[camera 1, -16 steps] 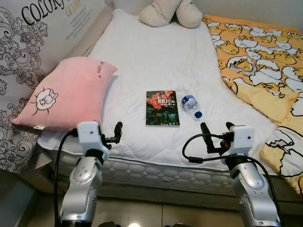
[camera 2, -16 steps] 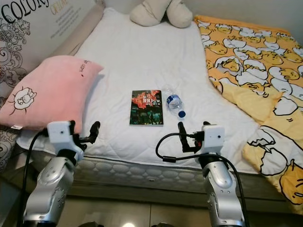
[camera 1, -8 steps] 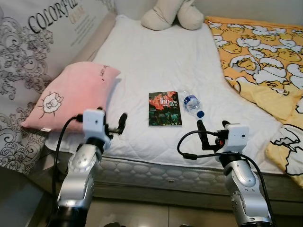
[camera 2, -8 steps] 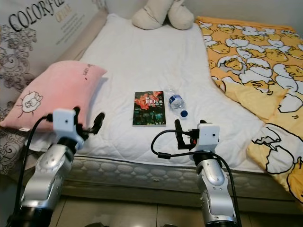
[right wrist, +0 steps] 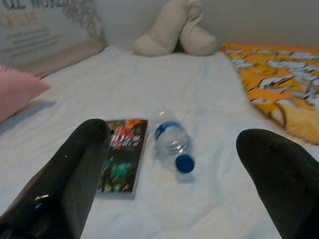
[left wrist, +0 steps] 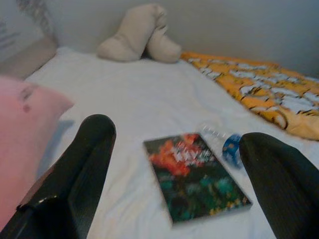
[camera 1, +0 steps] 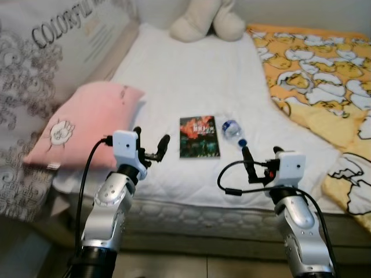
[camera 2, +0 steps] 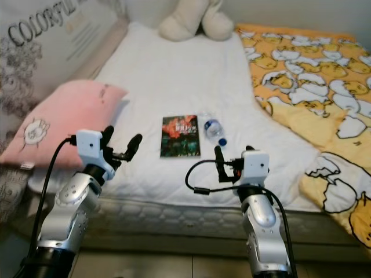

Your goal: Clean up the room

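- Left claw (camera 1: 152, 152): fingers spread wide, empty, held over the near edge of the bed (camera 1: 191, 75), just beside the pink pillow (camera 1: 81, 124). My worry: reaching in, I brush the pillow and drag it off the mattress edge.
- Right claw (camera 1: 262, 167): wide, empty, at the near edge, in line with the water bottle (camera 1: 233, 132).
- Book (camera 1: 199, 136): flat on the white sheet, mid-bed, well short of both claws. It lies thin against soft bedding, so I judge a finger may slide over the cover or bunch the sheet.
- Water bottle: on its side, just beside the book, blue cap toward me. Round, so a nudge could roll it toward the yellow blanket (camera 1: 313, 69).
- Views blurred; I may misjudge depth.
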{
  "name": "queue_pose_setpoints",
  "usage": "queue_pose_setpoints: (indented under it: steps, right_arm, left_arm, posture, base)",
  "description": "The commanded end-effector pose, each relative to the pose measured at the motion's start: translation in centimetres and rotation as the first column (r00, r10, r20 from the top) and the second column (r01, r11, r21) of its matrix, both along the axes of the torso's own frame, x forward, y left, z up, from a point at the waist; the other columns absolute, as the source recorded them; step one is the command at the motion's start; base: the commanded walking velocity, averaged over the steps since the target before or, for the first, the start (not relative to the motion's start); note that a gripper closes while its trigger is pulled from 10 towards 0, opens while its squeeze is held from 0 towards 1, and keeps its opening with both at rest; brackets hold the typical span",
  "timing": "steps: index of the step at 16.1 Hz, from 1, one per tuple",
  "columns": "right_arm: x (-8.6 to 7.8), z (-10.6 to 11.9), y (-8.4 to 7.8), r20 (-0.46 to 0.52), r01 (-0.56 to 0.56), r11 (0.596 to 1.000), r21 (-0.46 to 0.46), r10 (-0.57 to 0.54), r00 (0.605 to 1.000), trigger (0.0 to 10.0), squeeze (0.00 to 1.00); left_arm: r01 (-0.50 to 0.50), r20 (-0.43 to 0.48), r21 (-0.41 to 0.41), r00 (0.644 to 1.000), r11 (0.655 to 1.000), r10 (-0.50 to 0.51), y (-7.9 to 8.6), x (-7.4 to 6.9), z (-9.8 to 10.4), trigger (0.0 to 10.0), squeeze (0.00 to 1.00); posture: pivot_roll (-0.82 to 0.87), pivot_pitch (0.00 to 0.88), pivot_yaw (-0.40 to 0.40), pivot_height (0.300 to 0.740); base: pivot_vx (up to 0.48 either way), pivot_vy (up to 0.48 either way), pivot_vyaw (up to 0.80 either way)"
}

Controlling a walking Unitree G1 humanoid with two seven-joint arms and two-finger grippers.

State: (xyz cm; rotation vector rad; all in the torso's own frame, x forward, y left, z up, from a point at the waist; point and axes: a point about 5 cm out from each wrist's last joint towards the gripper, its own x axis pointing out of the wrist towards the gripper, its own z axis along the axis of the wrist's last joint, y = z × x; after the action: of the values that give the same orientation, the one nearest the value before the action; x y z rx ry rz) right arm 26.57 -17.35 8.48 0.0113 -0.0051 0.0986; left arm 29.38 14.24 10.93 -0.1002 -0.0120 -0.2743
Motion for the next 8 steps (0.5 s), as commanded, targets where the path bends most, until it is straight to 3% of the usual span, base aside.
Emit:
queue_pose_setpoints:
  steps: [1, 3, 5, 8]
  right_arm:
    - [0.31, 0.63, -0.16, 0.028, 0.000, 1.000, -0.020, 0.001, 1.000, 10.0, 0.22]
    - [0.37, 0.33, 0.00, -0.002, -0.015, 0.999, -0.044, 0.015, 1.000, 10.0, 0.22]
    - [0.28, 0.31, -0.07, 0.000, -0.019, 0.999, -0.040, 0.019, 1.000, 10.0, 0.23]
    - [0.21, 0.45, -0.13, 0.012, -0.022, 0.999, -0.042, 0.023, 1.000, 10.0, 0.22]
  left_arm:
    - [0.010, 0.018, -0.008, 1.000, 1.000, -0.010, -0.24, 0.35, 0.45, 10.0, 0.00]
    - [0.015, 0.022, -0.011, 1.000, 1.000, -0.015, -0.22, 0.20, 0.33, 10.0, 0.00]
    - [0.022, 0.024, -0.029, 0.999, 0.999, -0.022, -0.46, 0.08, 0.29, 10.0, 0.00]
    - [-0.019, -0.020, 0.013, 1.000, 1.000, 0.019, -0.16, 0.26, -0.34, 10.0, 0.00]
  posture:
    - [-0.09, 0.000, 0.008, 0.740]
    - [-0.09, 0.000, 0.005, 0.740]
    - [-0.09, 0.005, -0.003, 0.740]
    - [-0.09, 0.008, -0.006, 0.740]
  base:
    - [0.480, 0.000, 0.00]
    - [0.480, 0.000, 0.00]
    - [0.480, 0.000, -0.75]
    - [0.000, 0.000, 0.00]
